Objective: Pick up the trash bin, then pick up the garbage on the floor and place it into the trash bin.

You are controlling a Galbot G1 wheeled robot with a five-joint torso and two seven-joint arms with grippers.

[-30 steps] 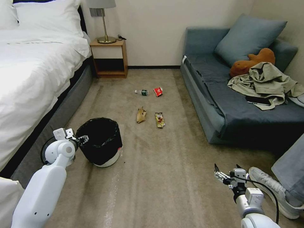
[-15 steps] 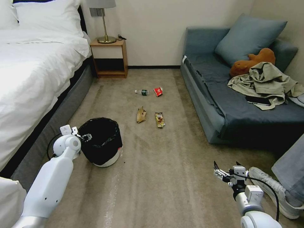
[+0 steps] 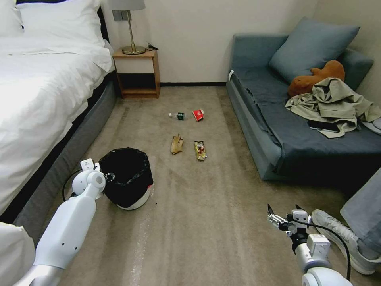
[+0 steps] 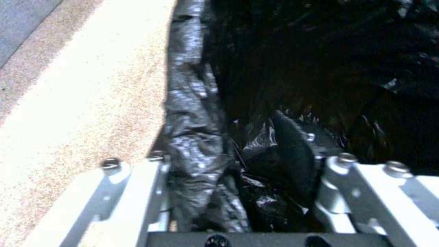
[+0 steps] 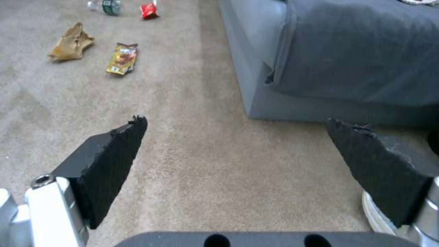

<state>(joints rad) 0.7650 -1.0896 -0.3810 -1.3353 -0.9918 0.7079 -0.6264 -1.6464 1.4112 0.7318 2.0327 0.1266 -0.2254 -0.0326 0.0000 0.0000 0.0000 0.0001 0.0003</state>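
left gripper (image 3: 108, 176) now farther over the trash bin (image 3: 131, 178) rim, fingers spread astride its bag-lined edge

right wrist: fingers spread over bare carpet, litter ahead

you had the right gripper (image 5: 235, 132) hanging over the carpet (image 5: 197, 171) with its two black fingers (image 5: 109, 161) set wide apart and nothing between them. beyond them you could see four pieces of litter: a tan-brown scrap (image 5: 71, 43), a brown-yellow wrapper (image 5: 122, 59) just beside it, and farther off a bottle with a green label (image 5: 106, 5) near a red packet (image 5: 149, 9). none of them touched. a blue-grey sofa (image 5: 329, 58) ran along one side of the carpet. a white shoe edge (image 5: 377, 214) showed by one finger.
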